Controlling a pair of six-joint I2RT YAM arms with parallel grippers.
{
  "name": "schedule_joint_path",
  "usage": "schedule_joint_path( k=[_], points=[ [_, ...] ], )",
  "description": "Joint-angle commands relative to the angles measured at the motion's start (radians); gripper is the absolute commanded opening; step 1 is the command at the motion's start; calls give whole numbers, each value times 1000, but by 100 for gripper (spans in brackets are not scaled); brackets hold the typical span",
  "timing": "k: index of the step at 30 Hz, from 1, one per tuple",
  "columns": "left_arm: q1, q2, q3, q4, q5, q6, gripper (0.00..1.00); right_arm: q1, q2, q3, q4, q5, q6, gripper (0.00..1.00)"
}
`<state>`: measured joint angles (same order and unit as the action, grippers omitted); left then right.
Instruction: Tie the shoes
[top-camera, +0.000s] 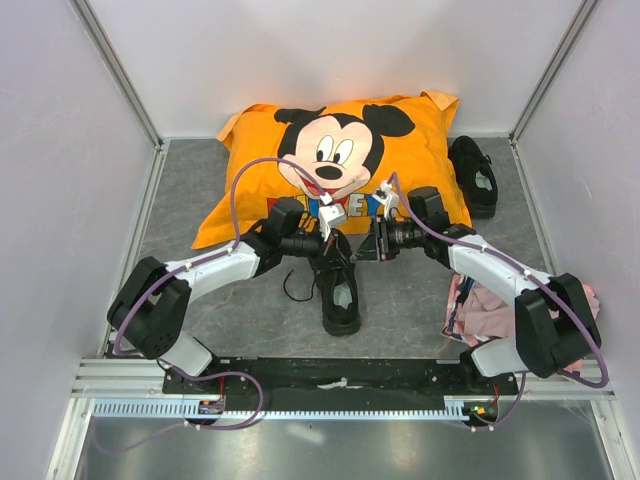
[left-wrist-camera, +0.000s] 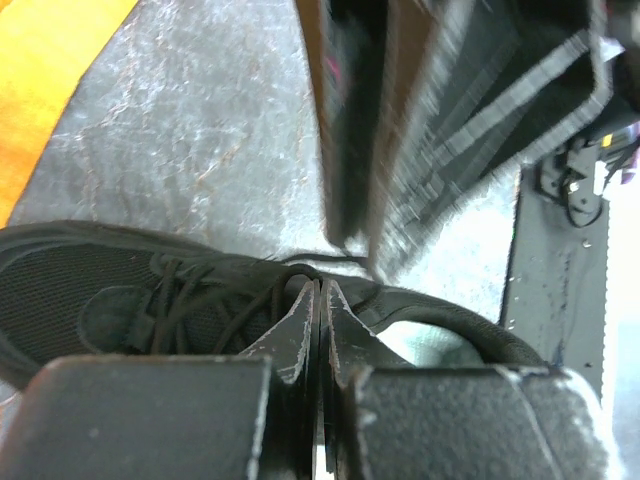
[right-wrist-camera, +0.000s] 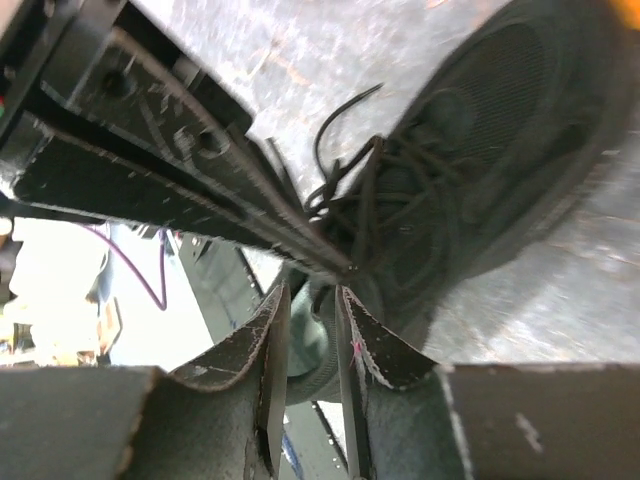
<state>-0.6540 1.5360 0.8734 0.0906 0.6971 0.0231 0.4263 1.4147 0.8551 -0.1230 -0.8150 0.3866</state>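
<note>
On the grey counter (top-camera: 250, 310) we see one shoe (top-camera: 340, 290) between the arms, the other shoe (top-camera: 473, 175) far right by the pillow (top-camera: 300, 190), near laces (right-wrist-camera: 400, 190) loose, no bow yet, so tying is all left; left jaws pressed together at the laces, right jaws narrowly parted, seemingly empty.

- The near shoe (top-camera: 341, 292) lies in the middle of the table (top-camera: 200, 300), with its toe toward the far edge.
- The pillow (top-camera: 250, 190) lies behind it, along the far edge.
- The far shoe (top-camera: 474, 176) lies in the far right corner, just beside the pillow.
- The cloth (top-camera: 478, 305) lies near the right edge, partly under the right arm (top-camera: 500, 270).
- The left gripper (left-wrist-camera: 320, 290) and the right gripper (right-wrist-camera: 312, 295) meet over the near shoe.
</note>
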Motion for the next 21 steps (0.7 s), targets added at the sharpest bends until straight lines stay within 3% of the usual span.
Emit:
schedule_joint_path(
  k=[1, 6, 10, 21],
  points=[
    [-4, 16, -20, 83, 59, -81, 1, -63, -28, -16, -6, -13, -12, 33],
    [1, 19, -22, 80, 59, -80, 2, -95, -20, -57, -3, 33, 27, 31],
    [1, 21, -19, 72, 56, -71, 2, -98, 6, -97, 25, 74, 75, 24],
    [1, 29, -11, 49, 47, -54, 2, -87, 113, -122, 256, -82, 285, 30]
  ],
)
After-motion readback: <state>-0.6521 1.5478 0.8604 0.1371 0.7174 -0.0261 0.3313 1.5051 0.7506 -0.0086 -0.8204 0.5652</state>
